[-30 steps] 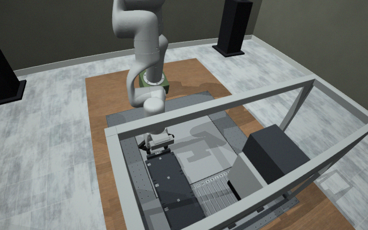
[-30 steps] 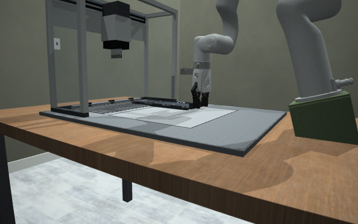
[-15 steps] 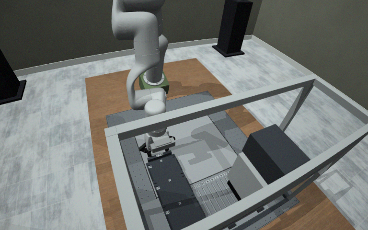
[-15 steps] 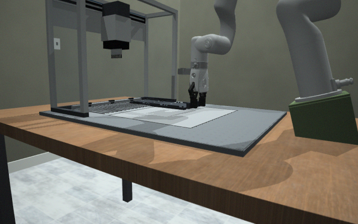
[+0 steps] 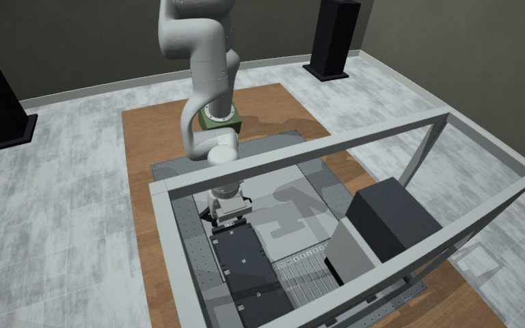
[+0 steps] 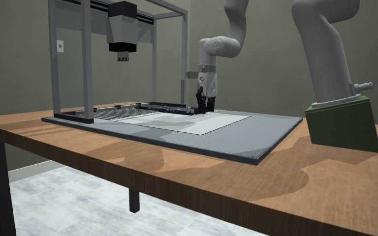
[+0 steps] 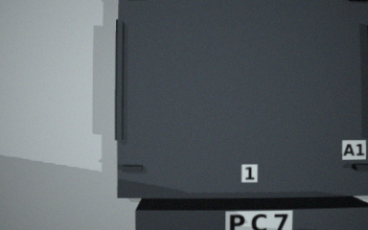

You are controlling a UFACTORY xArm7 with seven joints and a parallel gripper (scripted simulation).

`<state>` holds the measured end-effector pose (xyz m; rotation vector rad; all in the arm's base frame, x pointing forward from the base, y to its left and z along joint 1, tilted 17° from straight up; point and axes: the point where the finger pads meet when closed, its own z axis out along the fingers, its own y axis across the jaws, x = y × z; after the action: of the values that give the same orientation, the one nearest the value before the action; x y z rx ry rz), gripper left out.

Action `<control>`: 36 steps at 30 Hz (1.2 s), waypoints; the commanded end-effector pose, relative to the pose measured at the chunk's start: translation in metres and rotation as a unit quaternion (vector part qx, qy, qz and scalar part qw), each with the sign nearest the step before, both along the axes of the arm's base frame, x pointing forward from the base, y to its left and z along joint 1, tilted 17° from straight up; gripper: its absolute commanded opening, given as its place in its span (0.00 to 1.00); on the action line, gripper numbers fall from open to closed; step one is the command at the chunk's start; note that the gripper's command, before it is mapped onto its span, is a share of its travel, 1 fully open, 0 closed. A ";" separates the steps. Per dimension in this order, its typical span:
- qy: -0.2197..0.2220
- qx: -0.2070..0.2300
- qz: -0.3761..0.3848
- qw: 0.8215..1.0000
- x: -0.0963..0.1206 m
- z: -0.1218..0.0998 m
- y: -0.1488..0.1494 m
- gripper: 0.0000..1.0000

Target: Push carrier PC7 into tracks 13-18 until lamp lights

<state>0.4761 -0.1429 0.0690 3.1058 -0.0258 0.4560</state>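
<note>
Carrier PC7 [image 5: 247, 266] [image 6: 167, 106] [image 7: 240, 96] is a long, flat, dark plate lying lengthwise on the deck. Its far end reaches in over the loading rails [image 5: 305, 274] [image 6: 119, 112]. In the wrist view it shows the labels "1" and "A1". The handle [image 7: 192, 218] carries the "PC7" label at the bottom edge. My gripper [image 5: 227, 221] [image 6: 204, 109] points straight down at the handle end, low over the deck. Its fingers are open at the handle. The fingertips are out of the wrist view. A row of number tiles [image 5: 301, 257] lies before the tracks. I see no lamp.
A grey gantry frame [image 5: 310, 148] [image 6: 86, 69] spans the rails, with a dark pipetting head [image 5: 391, 220] [image 6: 122, 27] hanging above them. The grey deck plate [image 6: 250, 141] rests on a wooden table [image 6: 195, 178]. The arm's green base block [image 5: 219, 121] [image 6: 339, 122] stands behind.
</note>
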 end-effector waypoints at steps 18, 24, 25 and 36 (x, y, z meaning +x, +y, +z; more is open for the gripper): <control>-0.002 -0.001 0.000 1.000 0.020 0.007 -0.001 0.82; -0.002 -0.001 0.000 1.000 0.022 0.008 -0.001 0.82; -0.002 -0.001 0.000 1.000 0.022 0.008 -0.001 0.82; -0.002 -0.001 0.000 1.000 0.026 0.009 -0.001 0.82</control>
<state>0.4995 -0.1433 0.0760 3.1055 -0.0258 0.4557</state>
